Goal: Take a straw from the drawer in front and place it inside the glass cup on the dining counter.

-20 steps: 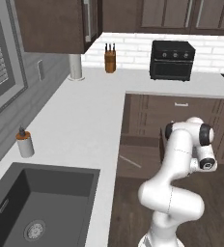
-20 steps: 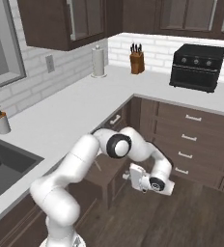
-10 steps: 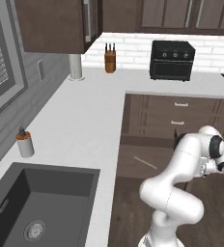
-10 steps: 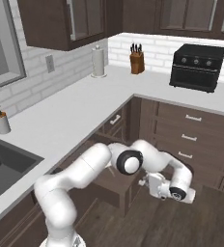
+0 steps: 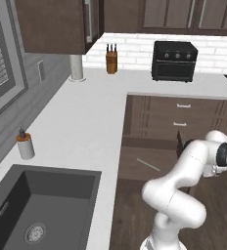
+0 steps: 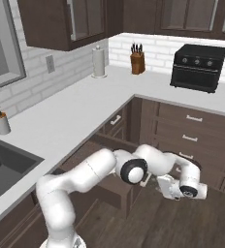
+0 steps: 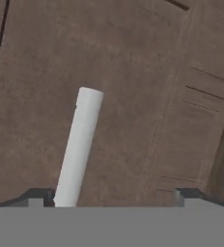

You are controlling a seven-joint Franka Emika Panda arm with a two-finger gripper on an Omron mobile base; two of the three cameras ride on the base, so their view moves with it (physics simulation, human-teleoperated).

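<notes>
Hand view is the useful one here: the straw [image 7: 79, 147] pokes up pale and straight from beside the left fingertip of the claw [image 7: 113, 197], with brown drawer wood behind it. Both fingertips sit far apart at the bottom, so I can tell the claw is not pinching the straw. The left base view shows something different: the drawer [image 5: 149, 163] pulled open under the white table [image 5: 81, 117], with a thin pale rod lying inside it. From the right base view the arm stretches low and right, the claw [image 6: 168, 188] hanging above the floor, the open drawer [image 6: 115, 185] behind the arm.
</notes>
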